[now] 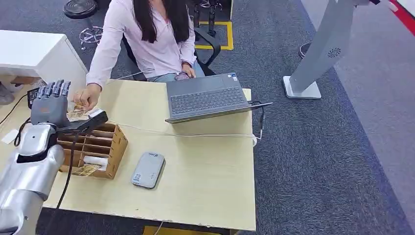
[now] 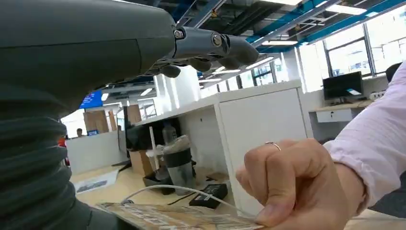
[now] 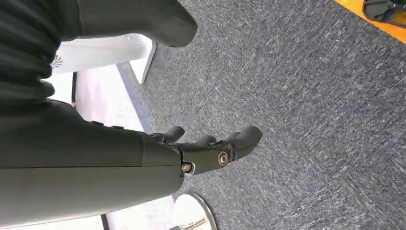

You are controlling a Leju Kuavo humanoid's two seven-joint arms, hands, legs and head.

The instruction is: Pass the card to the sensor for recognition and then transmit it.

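obstacles: person's hand (image 1: 89, 96) beside left hand (image 1: 51, 104) | laptop (image 1: 208, 97) behind

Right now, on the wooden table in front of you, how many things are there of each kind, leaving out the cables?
Laptop: 1
Grey card sensor: 1
Wooden compartment box: 1
Card being passed between the left hand and the person's hand: 1
Cards lying in the box: at least 1
Total: 5 at least
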